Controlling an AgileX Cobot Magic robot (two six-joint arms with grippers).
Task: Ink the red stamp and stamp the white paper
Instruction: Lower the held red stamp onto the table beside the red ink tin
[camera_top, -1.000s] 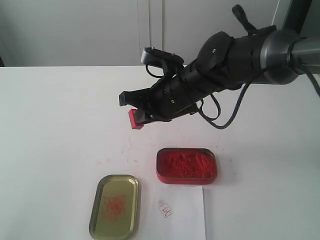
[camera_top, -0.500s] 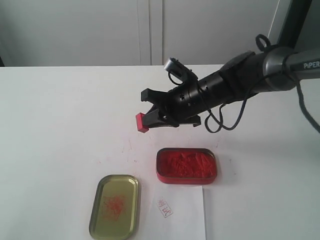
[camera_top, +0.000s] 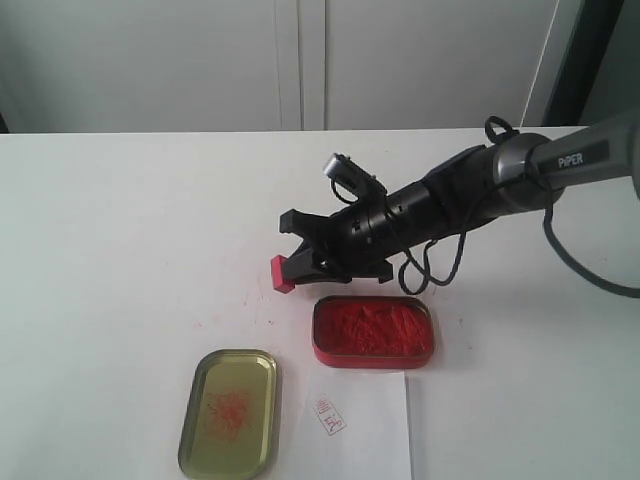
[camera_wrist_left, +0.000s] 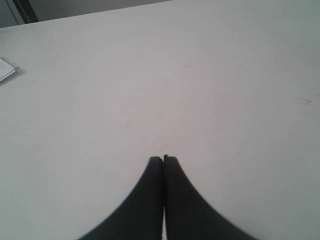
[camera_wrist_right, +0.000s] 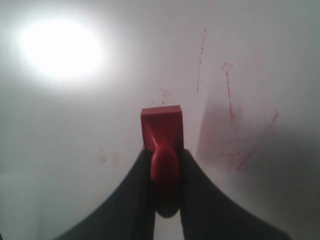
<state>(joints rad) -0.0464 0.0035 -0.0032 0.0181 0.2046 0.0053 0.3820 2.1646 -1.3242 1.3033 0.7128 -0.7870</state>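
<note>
My right gripper (camera_top: 300, 270) is shut on the red stamp (camera_top: 282, 273), which pokes out to the left, low over the table just left of the red ink tin (camera_top: 373, 331). In the right wrist view the stamp's square base (camera_wrist_right: 162, 129) sticks out past the fingertips and its knob sits between the jaws of the right gripper (camera_wrist_right: 165, 157). The white paper (camera_top: 360, 425) lies at the front edge below the tin and carries a small red imprint (camera_top: 329, 416). My left gripper (camera_wrist_left: 163, 159) is shut with nothing in it, over bare table.
A gold lid (camera_top: 230, 412) with red smears lies front left, beside the paper. Faint red ink marks (camera_wrist_right: 231, 120) streak the white tabletop near the stamp. A white object's corner (camera_wrist_left: 6, 69) shows at the edge of the left wrist view.
The right arm has come down and stretched out flatter, carrying the stamp lower toward the table, to just left of the ink tin.
</note>
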